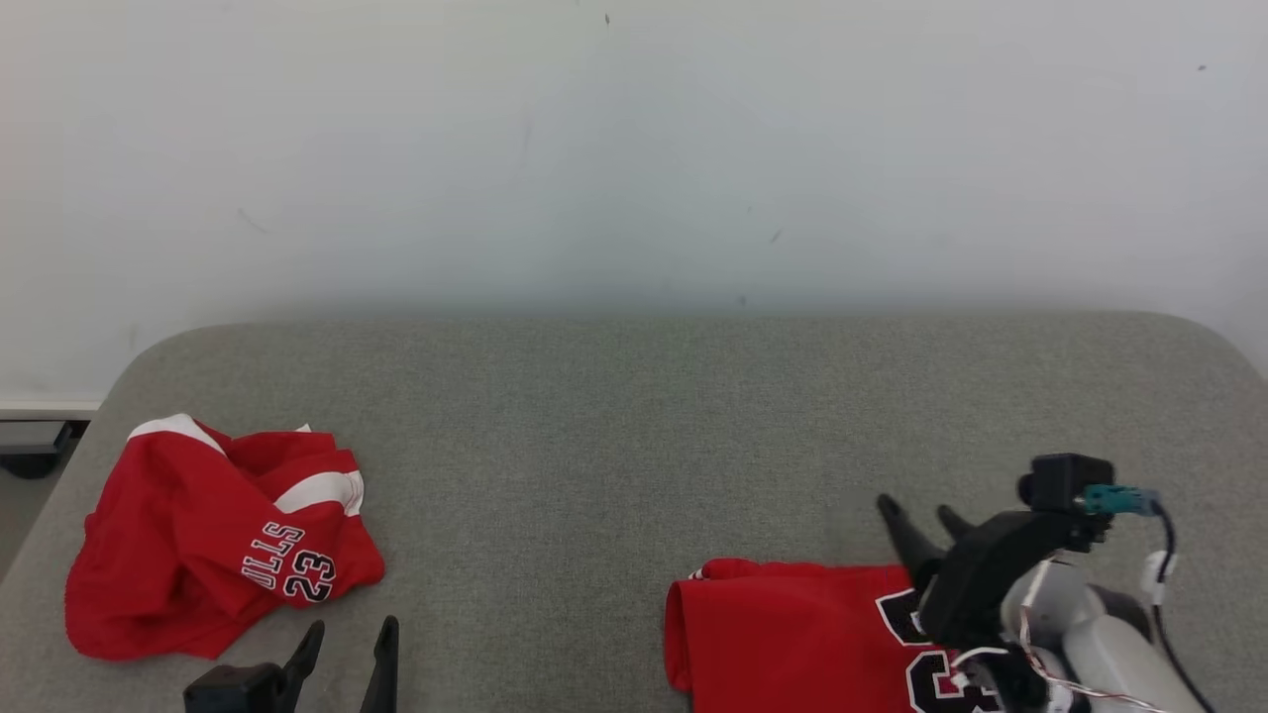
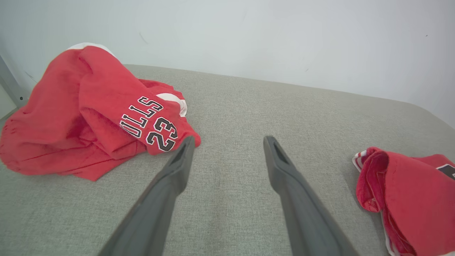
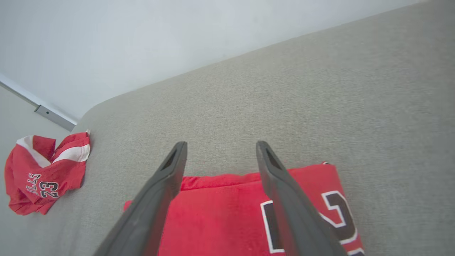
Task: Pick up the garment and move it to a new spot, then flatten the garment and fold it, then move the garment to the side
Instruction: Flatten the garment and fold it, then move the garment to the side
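Observation:
A folded red garment (image 1: 792, 634) with black-and-white numerals lies flat at the front right of the grey cushion (image 1: 634, 416); it also appears in the right wrist view (image 3: 220, 217) and the left wrist view (image 2: 412, 192). My right gripper (image 1: 923, 515) stands open just above its far edge, holding nothing; its fingers (image 3: 170, 167) straddle bare fabric. At the front left a crumpled red garment (image 1: 218, 540) with "23" print lies in a heap (image 2: 89, 113) (image 3: 42, 174). My left gripper (image 1: 352, 639) is open beside that heap, its fingers (image 2: 185, 156) apart over the cushion.
A white wall (image 1: 634, 149) rises behind the cushion. The cushion's rounded left corner drops to a floor with a grey baseboard rail (image 3: 53, 115). Bare grey fabric stretches between the two garments and toward the back.

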Available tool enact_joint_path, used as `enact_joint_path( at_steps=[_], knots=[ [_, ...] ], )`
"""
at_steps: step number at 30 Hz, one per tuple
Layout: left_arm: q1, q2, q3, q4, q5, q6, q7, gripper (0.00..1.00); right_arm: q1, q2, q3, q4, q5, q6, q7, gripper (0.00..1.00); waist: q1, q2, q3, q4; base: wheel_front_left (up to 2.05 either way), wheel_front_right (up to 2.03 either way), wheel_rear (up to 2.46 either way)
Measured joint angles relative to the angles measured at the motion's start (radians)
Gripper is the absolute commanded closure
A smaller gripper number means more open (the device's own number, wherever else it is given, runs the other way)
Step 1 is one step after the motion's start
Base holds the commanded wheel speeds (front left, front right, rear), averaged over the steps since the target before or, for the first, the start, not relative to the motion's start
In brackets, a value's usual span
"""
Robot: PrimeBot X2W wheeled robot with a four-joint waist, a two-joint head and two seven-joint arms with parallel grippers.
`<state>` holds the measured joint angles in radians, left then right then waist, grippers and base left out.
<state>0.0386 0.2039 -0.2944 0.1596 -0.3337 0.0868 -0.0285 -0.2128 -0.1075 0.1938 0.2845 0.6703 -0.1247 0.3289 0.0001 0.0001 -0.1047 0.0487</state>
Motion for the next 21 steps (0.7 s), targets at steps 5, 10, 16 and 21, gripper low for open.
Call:
enact_joint_path(
  at_steps=[5,10,16,21],
  knots=[
    [-0.001,-0.001,-0.002,-0.009,0.000,0.001,0.000,0.00,0.043,-0.079,-0.088,0.024,-0.056,0.000,-0.003,0.00,0.0000,0.0000,0.000,-0.012,0.00,0.00,0.00],
    [-0.002,0.000,-0.004,-0.013,0.000,0.001,0.000,0.00,0.074,-0.092,-0.105,0.073,-0.082,-0.003,0.024,0.00,-0.0001,0.0000,0.008,-0.014,0.00,0.00,0.00],
    [-0.010,0.000,-0.014,-0.017,0.006,0.000,0.001,0.00,0.078,-0.082,-0.117,0.129,-0.092,-0.003,0.064,0.00,0.0000,0.0000,0.024,-0.006,0.00,0.00,0.00],
    [-0.030,0.000,-0.019,-0.018,0.008,-0.008,0.003,0.00,0.075,-0.076,-0.114,0.175,-0.104,-0.003,0.113,0.00,0.0000,0.0000,0.038,0.011,0.00,0.00,0.00]
  ],
)
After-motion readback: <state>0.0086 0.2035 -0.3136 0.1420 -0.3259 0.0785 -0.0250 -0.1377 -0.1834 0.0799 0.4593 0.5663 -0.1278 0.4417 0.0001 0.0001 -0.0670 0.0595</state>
